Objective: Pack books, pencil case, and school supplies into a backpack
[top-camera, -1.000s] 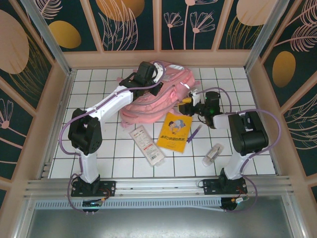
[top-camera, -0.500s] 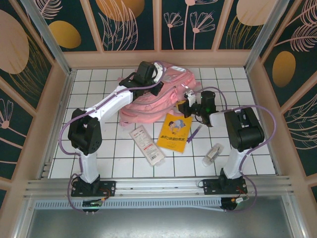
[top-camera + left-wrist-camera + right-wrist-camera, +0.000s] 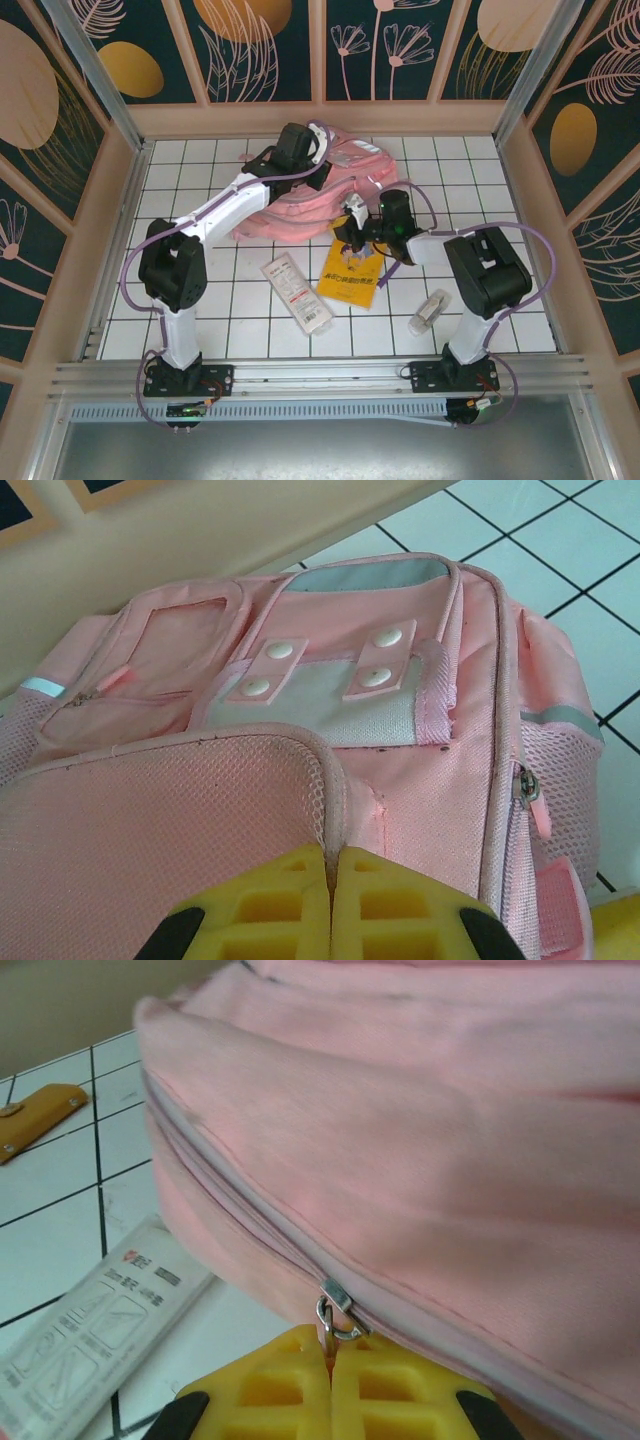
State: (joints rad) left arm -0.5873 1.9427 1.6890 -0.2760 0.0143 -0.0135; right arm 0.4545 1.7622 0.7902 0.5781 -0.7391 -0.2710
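The pink backpack [image 3: 300, 205] lies at the back middle of the tiled table. My left gripper [image 3: 330, 858] is shut on the corded rim of its mesh panel [image 3: 150, 810], over the bag's far side [image 3: 305, 165]. At the bag's near edge my right gripper [image 3: 330, 1348] is shut on the metal zipper pull [image 3: 338, 1310], just above the book [image 3: 347, 228]. The yellow-orange book [image 3: 350, 275] lies flat in front of the bag. Left of it lies the white pencil case [image 3: 296, 293], which I see again under the bag's edge [image 3: 90, 1330]. A purple pen [image 3: 390, 272] and a whitish tube [image 3: 430, 311] lie to the right.
Wooden walls [image 3: 320, 118] and metal posts fence the table on three sides. A tan tab with studs [image 3: 35, 1115] lies on the tiles left of the bag. Bare tiles [image 3: 200, 300] stretch along the near left, and the arm bases stand at the front rail [image 3: 320, 375].
My right gripper has closed on the zipper pull and moved left along the bag's near edge, now over the book's top. The left gripper has kept its hold.
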